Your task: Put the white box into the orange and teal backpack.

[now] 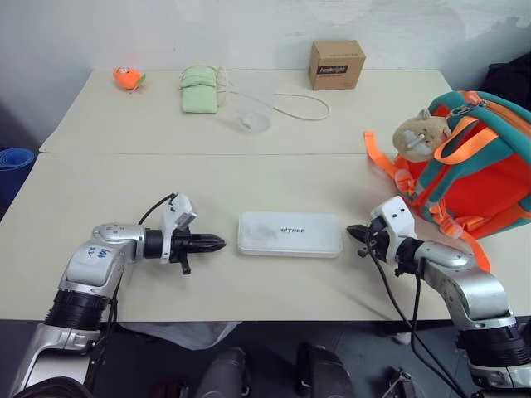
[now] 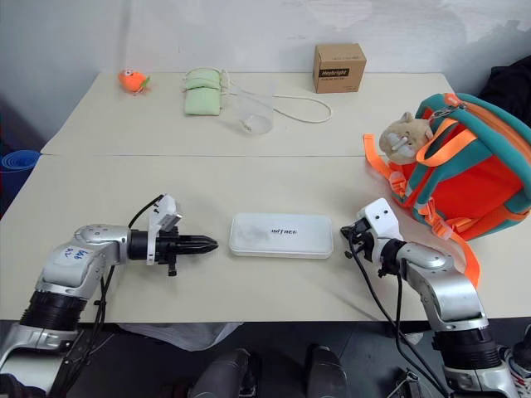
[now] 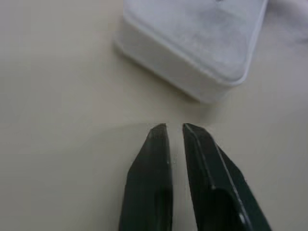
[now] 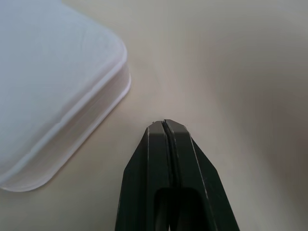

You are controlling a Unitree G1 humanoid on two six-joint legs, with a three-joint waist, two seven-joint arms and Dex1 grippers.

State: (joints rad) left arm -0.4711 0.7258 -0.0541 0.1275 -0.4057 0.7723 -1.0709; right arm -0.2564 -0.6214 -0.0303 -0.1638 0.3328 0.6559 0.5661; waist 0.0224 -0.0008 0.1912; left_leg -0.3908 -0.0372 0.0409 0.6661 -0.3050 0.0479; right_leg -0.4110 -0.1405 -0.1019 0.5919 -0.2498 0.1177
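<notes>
A pale beige table (image 1: 124, 182), made of two tops butted along a seam, stands against a white wall. The flat, elongated white plastic box (image 1: 289, 234) with rounded corners and small dark lettering lies flat on the near top, about midway between the two arms, its long axis running across the table from one arm toward the other. The left gripper (image 1: 217, 243) lies low over the table just off the box's left short end and points at it; in the left wrist view its jaws stand a narrow slit apart and hold nothing. The right gripper (image 1: 355, 235) faces the opposite short end, likewise just clear of it, with its jaws pressed together and empty. Neither arm is plainly nearer, and neither touches the box. The small orange backpack with teal trim (image 1: 474, 166) stands at the table's right edge, beyond the right arm, a beige plush charm (image 1: 419, 133) hanging at its front. It is cut off by the frame, and whether its main opening is unzipped cannot be made out. The lettering on the box is too small to read reliably.
</notes>
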